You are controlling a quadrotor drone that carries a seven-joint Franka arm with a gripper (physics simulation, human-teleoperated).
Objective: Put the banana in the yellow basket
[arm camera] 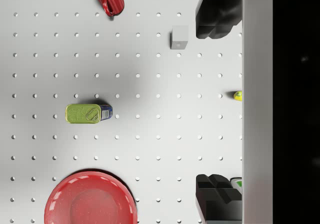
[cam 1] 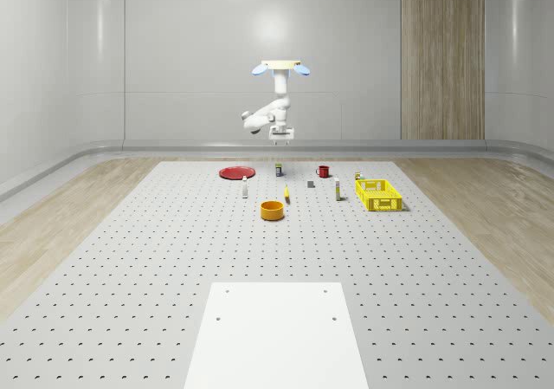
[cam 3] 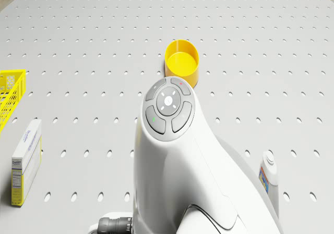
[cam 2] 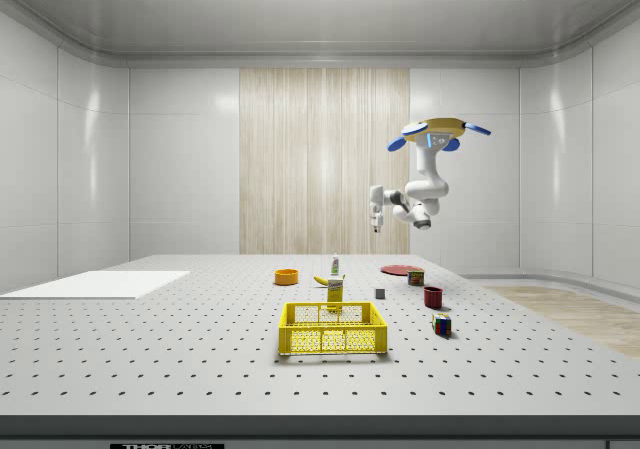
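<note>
The banana lies on the perforated table between an orange bowl and a grey cube; in the side view the banana sits behind a small box. The yellow basket stands at the whole-scene view's right and nearest the camera in the side view. The drone hovers high over the table's far part. Its gripper hangs well above a can. In the wrist view the gripper is open, with bare table between the fingers.
A red plate, a red mug and a small bottle and a small box stand around the banana. A colour cube lies near the basket. A white sheet covers the near table end.
</note>
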